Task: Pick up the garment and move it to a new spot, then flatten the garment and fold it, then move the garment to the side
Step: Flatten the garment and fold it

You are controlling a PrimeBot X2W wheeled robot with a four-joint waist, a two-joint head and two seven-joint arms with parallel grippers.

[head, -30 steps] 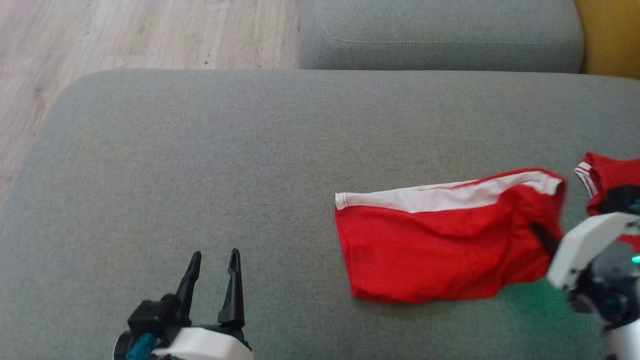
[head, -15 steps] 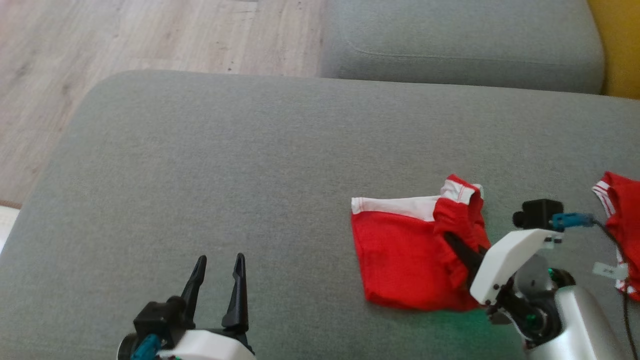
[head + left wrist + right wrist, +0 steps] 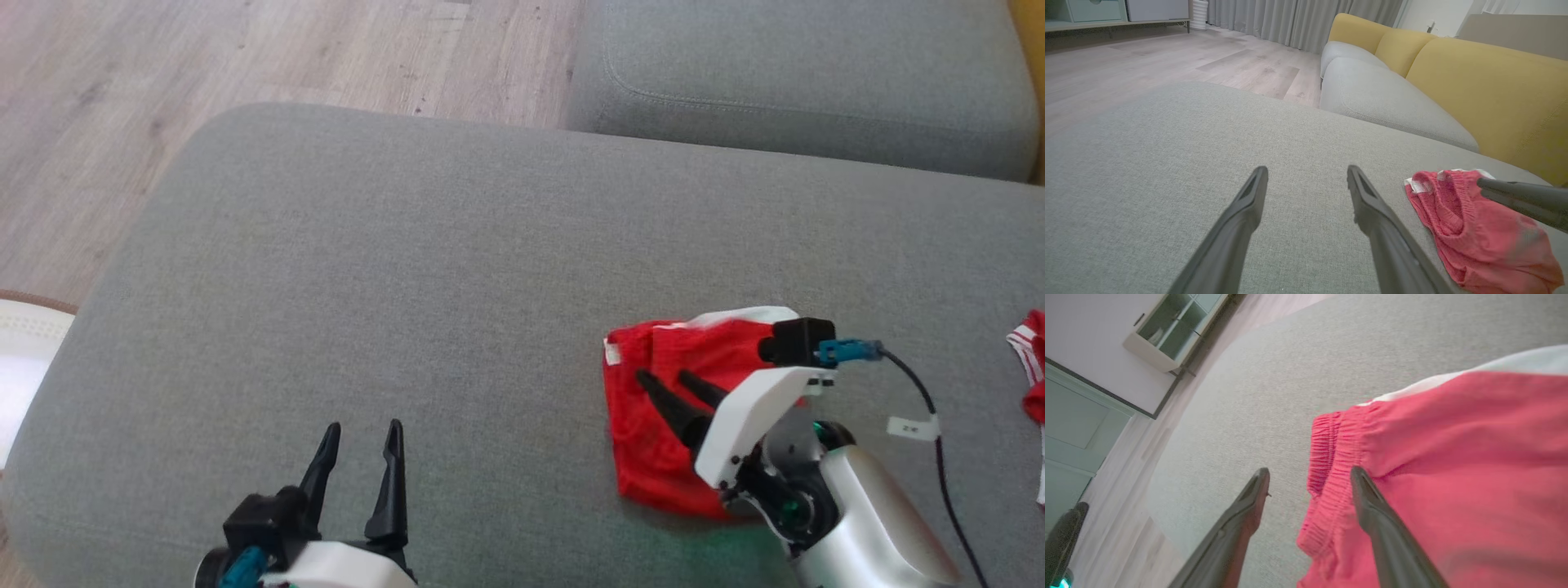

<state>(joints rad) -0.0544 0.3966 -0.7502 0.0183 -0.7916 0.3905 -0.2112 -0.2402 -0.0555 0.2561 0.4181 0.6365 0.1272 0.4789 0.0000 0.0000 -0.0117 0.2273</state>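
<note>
while my right gripper [image 3: 661,376] hangs over the red garment [image 3: 649,461] with its fingers spread and nothing pinched, it lies folded on the grey cushion [image 3: 408,269], right of centre. my left gripper [image 3: 364,426] sits wide apart and empty at the near left.

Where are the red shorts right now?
In the head view the red shorts lie folded over on the right part of the grey cushion, under the open right gripper and well to the right of the left gripper.
</note>
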